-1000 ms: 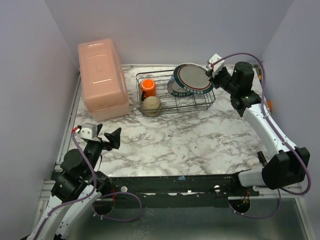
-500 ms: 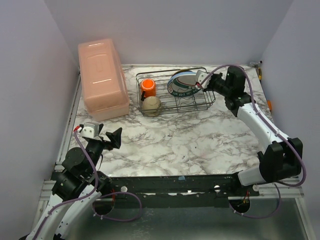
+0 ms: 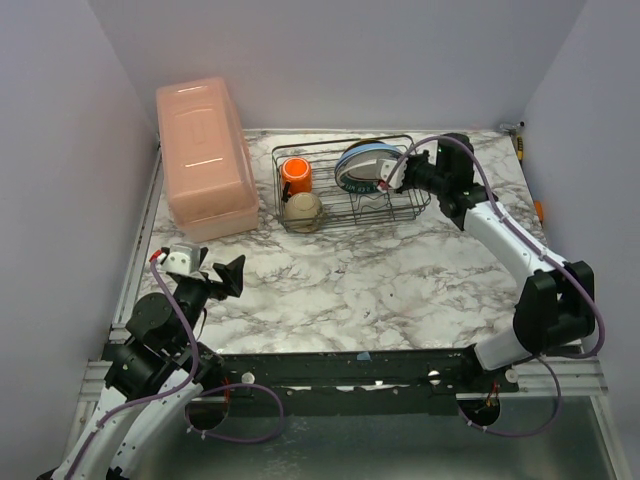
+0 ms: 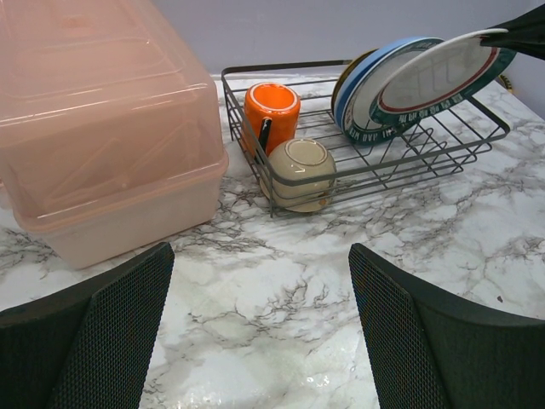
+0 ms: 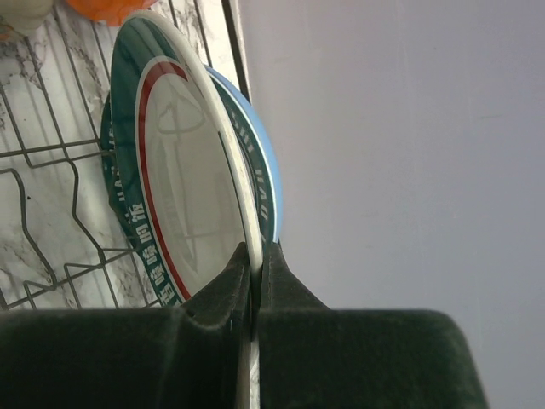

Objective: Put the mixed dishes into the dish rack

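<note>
The black wire dish rack [image 3: 330, 188] stands at the back of the table. In it are the orange mug [image 3: 295, 173], the beige bowl [image 3: 303, 210] upside down, and the light-blue plate [image 3: 360, 152] upright. My right gripper [image 3: 393, 172] is shut on the rim of the teal-rimmed white plate [image 5: 179, 196] and holds it tilted in the rack, leaning against the light-blue plate [image 5: 260, 170]. A sliver of the yellow-brown plate [image 4: 341, 81] shows behind them. My left gripper [image 3: 225, 275] is open and empty over the table's near left.
A big pink lidded box [image 3: 203, 155] stands just left of the rack. The right arm reaches over the rack's right end. Walls close in the table at the back and both sides.
My right gripper has moved left and down with the teal-rimmed plate, from above the rack's right end into the rack, turning it upright against the light-blue plate. The left arm has not moved.
</note>
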{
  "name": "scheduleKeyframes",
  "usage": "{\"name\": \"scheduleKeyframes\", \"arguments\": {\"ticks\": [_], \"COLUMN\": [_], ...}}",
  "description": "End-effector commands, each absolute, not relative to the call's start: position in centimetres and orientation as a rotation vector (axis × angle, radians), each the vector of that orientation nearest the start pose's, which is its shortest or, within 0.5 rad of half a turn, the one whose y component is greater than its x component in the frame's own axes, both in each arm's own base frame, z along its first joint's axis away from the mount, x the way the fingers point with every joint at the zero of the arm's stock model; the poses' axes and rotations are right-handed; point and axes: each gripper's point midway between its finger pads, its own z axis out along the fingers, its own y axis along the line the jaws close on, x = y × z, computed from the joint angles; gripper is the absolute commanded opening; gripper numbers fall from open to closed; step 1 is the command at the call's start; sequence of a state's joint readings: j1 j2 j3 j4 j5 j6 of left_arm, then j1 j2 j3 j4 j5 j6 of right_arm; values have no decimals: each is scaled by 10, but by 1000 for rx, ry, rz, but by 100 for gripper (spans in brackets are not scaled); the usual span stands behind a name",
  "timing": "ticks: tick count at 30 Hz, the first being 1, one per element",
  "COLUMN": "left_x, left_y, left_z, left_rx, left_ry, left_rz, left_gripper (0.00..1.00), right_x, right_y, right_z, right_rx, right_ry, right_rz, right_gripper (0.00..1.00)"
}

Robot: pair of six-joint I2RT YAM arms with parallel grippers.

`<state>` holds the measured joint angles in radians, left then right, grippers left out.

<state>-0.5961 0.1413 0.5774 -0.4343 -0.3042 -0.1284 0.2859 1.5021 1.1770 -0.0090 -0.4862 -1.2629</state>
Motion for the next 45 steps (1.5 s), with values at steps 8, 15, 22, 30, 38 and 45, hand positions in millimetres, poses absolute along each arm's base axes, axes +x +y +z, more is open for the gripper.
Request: {"name": "scheduleKeyframes", "arguments": {"ticks": [8, 15, 22, 30, 38, 45], "left_x": [194, 194, 193, 193, 192, 192], "left_y": [-71, -71, -71, -71, -70, -70], "left_z": [266, 267, 267, 268, 268, 268], "left_rx": [130, 130, 130, 129, 127, 128], "left_ry": [1573, 1570, 1569, 1565, 1562, 1562], "left_rz": [-310, -311, -311, -313, -313, -314], "left_gripper": [84, 84, 84, 84, 84, 84], "right_x": [459, 461, 463, 461, 459, 452], "right_y": [202, 200, 199, 197, 195, 191], "right_z": [237, 217, 211, 203, 212, 214], "right_rx": [-1594, -1602, -1604, -1625, -1591, -1530], "right_ry": [1084, 1127, 1150, 1191, 1218, 1262], "right_rz": [-244, -253, -249, -234, -226, -213], "right_gripper": [0, 0, 4, 18, 29, 99]}}
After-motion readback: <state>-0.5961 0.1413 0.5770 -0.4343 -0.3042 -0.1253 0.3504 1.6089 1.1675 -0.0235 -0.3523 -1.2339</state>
